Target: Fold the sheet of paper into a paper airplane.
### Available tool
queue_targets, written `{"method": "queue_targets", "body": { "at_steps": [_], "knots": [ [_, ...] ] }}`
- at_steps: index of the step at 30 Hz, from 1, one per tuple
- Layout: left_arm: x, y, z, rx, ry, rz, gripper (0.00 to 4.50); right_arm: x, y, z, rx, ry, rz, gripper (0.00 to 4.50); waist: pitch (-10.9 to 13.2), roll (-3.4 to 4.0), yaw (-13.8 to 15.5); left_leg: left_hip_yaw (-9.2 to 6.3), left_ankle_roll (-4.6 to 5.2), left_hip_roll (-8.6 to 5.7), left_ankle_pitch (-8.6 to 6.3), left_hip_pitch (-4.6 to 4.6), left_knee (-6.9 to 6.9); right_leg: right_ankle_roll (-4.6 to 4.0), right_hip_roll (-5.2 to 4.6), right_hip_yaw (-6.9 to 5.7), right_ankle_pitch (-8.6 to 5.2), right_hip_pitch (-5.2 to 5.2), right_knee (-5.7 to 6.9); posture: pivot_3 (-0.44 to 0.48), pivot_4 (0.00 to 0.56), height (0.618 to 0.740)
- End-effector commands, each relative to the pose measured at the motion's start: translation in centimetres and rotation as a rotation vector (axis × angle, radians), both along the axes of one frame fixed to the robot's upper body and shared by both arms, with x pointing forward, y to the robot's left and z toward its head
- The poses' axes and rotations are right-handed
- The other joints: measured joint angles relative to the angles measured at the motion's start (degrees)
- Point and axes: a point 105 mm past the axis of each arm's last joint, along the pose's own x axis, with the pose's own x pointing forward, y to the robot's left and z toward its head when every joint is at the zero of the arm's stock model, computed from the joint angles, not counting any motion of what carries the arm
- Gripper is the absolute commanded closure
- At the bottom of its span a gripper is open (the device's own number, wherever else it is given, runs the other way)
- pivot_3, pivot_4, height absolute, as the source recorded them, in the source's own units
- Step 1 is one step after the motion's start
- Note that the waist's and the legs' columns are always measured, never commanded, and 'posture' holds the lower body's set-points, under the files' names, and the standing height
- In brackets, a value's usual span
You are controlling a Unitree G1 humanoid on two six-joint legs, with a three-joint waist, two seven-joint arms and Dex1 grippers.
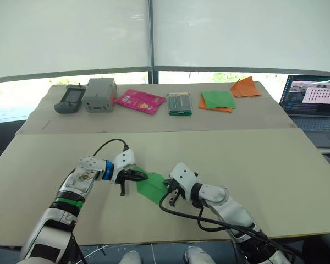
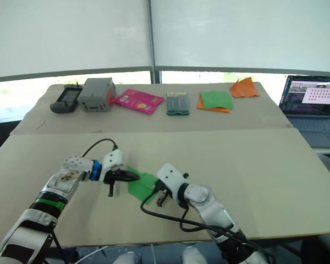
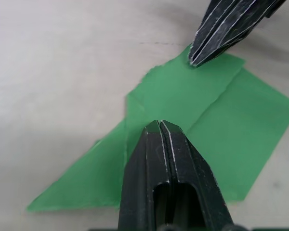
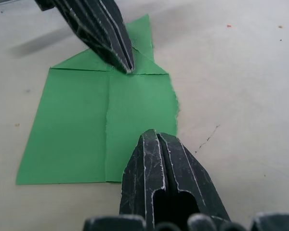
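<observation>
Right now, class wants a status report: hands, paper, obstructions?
Left hand shut, tip on the sheet of paper. Right hand shut, pressing its opposite edge. Paper partly folded, flat. Nothing obstructing.

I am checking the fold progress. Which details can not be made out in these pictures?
- Sheet of paper: its edges under the left gripper and the right gripper are covered by the shut fingers in the wrist views.
- Whether the fingertips press the paper or hover: unclear.
- Laptop: cut off by the head view's edge; screen text too small.

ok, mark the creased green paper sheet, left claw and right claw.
creased bright green paper sheet (image 4: 72,125), right wrist view, flat lower panel.
left claw (image 1: 144,176), left eye view, shut fingertips.
right claw (image 4: 154,135), right wrist view, shut fingertips.
</observation>
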Motion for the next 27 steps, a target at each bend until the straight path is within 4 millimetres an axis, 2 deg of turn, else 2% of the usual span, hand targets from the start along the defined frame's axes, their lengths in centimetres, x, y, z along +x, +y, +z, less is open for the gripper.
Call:
{"method": "queue_targets", "body": {
  "at_steps": [1, 7, 17, 27],
  "knots": [
    [-0.7, 2.0, -2.1, 0.081, 0.06, 0.05, 4.5, -0.5, -0.5, -1.3, -0.037, 0.058, -0.009, 4.47, 0.0, 0.02, 0.0, 0.0, 0.0, 0.0, 0.0, 0.0, 0.0, 0.0, 0.0, 0.0, 0.0, 0.0, 0.0, 0.0, 0.15, 0.74],
    [-0.9, 2.8, -2.6, 0.085, 0.069, 0.078, 4.5, -0.4, -0.5, -1.2, -0.037, 0.057, -0.006, 4.47, 0.0, 0.03, 0.0, 0.0, 0.0, 0.0, 0.0, 0.0, 0.0, 0.0, 0.0, 0.0, 0.0, 0.01, 0.0, 0.0, 0.15, 0.74],
    [-0.6, 1.9, -1.3, 0.057, 0.037, 0.052, 4.5, -0.3, -0.3, -1.1, -0.038, 0.047, 0.007, 4.47, 0.0, 0.03, 0.0, 0.0, 0.0, 0.0, 0.0, 0.0, 0.0, 0.0, 0.0, 0.0, 0.0, 0.0, 0.0, 0.0, 0.15, 0.74],
    [-1.8, 0.7, -2.5, 0.072, 0.052, 0.0, 4.5, 0.7, 1.8, 1.0, 0.0, -0.032, 0.064, 4.47, 0.0, 0.04, 0.0, 0.0, 0.0, 0.0, 0.0, -0.02, 0.0, 0.02, 0.0, 0.0, 0.01, -0.01, 0.02, 0.0, 0.15, 0.74]
  ]
}}
